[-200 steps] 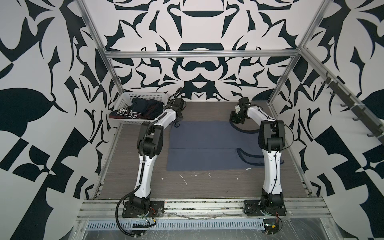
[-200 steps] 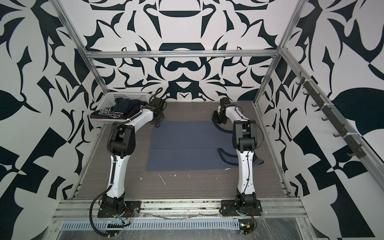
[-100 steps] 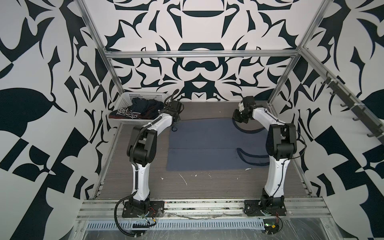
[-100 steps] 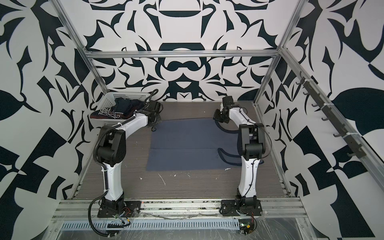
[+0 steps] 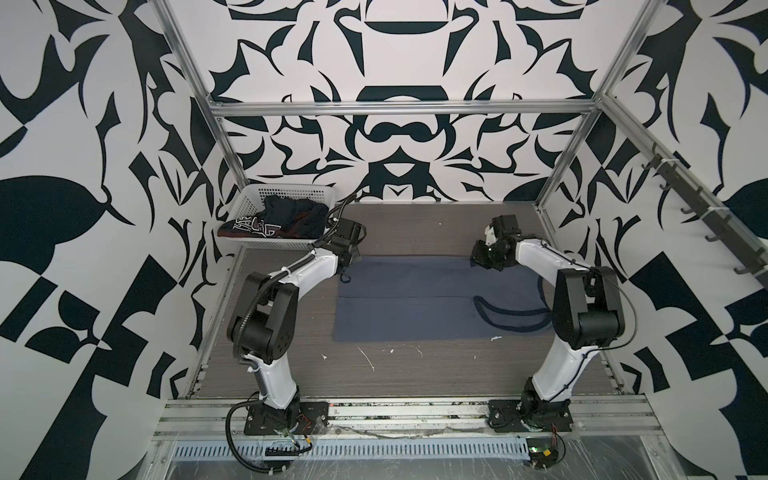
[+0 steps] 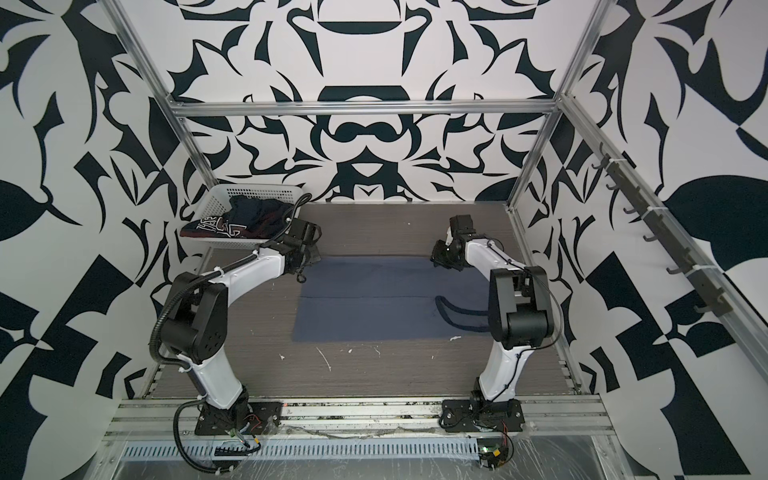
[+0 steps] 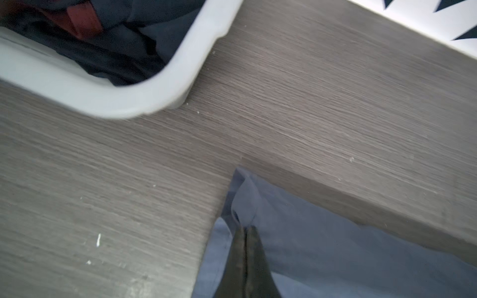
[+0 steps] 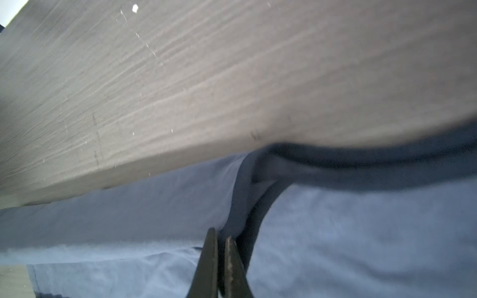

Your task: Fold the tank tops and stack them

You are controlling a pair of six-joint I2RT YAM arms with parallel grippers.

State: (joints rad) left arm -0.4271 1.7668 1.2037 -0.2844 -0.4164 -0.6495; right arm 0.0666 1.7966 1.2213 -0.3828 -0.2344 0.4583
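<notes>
"Grey-blue tank top (image 5: 415, 299): why is it spread flat in the middle of the frame in both top views?" Mira asks.

"Flat on the surface (image 5: 415, 224) it can take a clean fold, I'd say. Its straps point to the right of the frame, its hem to the left, and a line runs lengthwise across its middle."

"And the arms?"

"Each has one end of its far edge. The left claw (image 7: 244, 231) is pinched shut on the hem corner, which peaks up off the wood. The right claw (image 8: 219, 236) is closed on the edge just beside the dark armhole trim. Two holds well apart should hold that edge straight when it is carried over."

"Where is the other one?"

"The navy tank top (image 5: 291, 214) lies crumpled in the white basket (image 5: 291, 192) at the upper left, part of it hanging over the near rim. I judge it sits there so only one top is folded at a time. Stacking looks far off."
</notes>
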